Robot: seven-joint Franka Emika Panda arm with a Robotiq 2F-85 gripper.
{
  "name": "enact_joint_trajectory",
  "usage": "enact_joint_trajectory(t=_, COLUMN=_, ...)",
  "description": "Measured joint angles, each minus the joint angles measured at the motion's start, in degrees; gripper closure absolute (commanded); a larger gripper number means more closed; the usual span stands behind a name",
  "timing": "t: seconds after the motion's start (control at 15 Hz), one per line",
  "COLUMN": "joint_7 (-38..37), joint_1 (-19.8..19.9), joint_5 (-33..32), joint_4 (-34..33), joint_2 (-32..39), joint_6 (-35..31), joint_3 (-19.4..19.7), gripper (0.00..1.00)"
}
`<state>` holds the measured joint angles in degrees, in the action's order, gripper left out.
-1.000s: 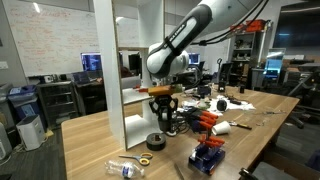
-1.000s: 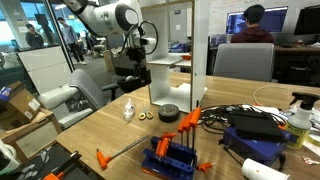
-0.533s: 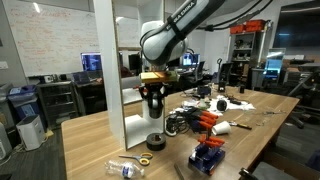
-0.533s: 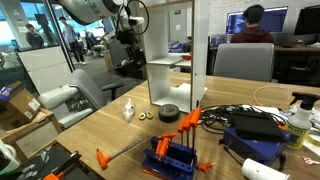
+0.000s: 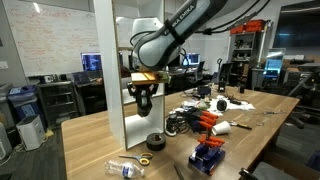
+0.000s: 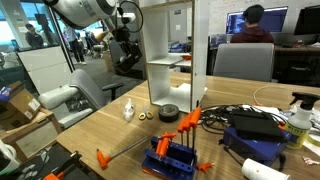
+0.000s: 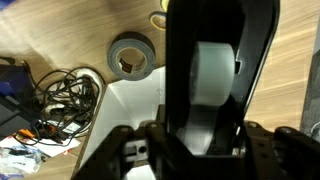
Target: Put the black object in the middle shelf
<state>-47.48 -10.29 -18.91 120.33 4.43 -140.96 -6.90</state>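
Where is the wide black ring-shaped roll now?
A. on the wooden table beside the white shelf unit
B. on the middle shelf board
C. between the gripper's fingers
A: the wide black roll lies flat on the wooden table at the white shelf unit's foot, below the gripper.

A lab-like office: whiteboard (image 5: pixel 48 40), computer monitors (image 5: pixel 90 63), office chair (image 6: pixel 57 100), and cables (image 6: pixel 238 110) on a wooden workbench (image 6: pixel 100 135).
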Motion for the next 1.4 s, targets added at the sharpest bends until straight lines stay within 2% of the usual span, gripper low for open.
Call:
enact_joint_trajectory(t=0.27, joint_7=-1.22, joint_1=0.01, joint_5=-4.59, joint_4=-1.98, joint_2=3.34, joint_6=-2.69, joint_3=0.76, gripper=0.69)
enact_joint_trajectory(t=0.73, joint_7=-1.16, joint_1=0.06, joint_5=-8.18, joint_4=-8.65, joint_2=7.98, joint_6=-5.3, joint_3=5.23, gripper=0.69)
enact_joint_trajectory(t=1.07, joint_7=-2.83, joint_1=-0.29, joint_5=-9.16, joint_4=-12.89, joint_2=10.81, joint_6=-8.83, joint_3=7.49, gripper=0.69)
enact_joint_trajectory(t=1.4, joint_7=-5.07, joint_1=-2.27, joint_5=-9.16, joint_4=-19.09, joint_2=15.49, joint_6=-9.19, joint_3=8.84, gripper=0.69)
